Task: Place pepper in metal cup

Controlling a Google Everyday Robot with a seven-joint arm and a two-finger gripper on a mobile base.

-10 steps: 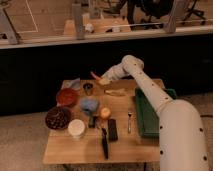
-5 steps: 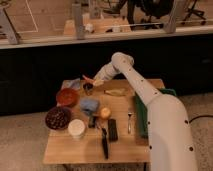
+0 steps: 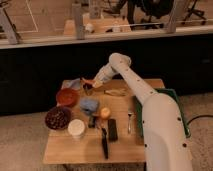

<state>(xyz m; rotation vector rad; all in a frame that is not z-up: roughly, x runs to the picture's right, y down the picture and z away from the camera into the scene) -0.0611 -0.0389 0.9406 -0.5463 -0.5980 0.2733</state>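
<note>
While your gripper hovers over the table's far-left corner, its fingers are clamped on the red-orange pepper. You see the pepper poking out leftward, directly above the dark metal cup, beside the red bowl.

1 arm out to the far left — gripper low over the table's back-left part.

The white arm rises from the bulky base segment at the lower right, runs up and left as 1 long link to a rounded elbow joint at the top, then bends down and left through a shorter forearm to the wrist. The gripper points down-left, and its 2 fingers are closed on the pepper — a small red-orange sliver showing at the tip, right at the metal cup.
</note>
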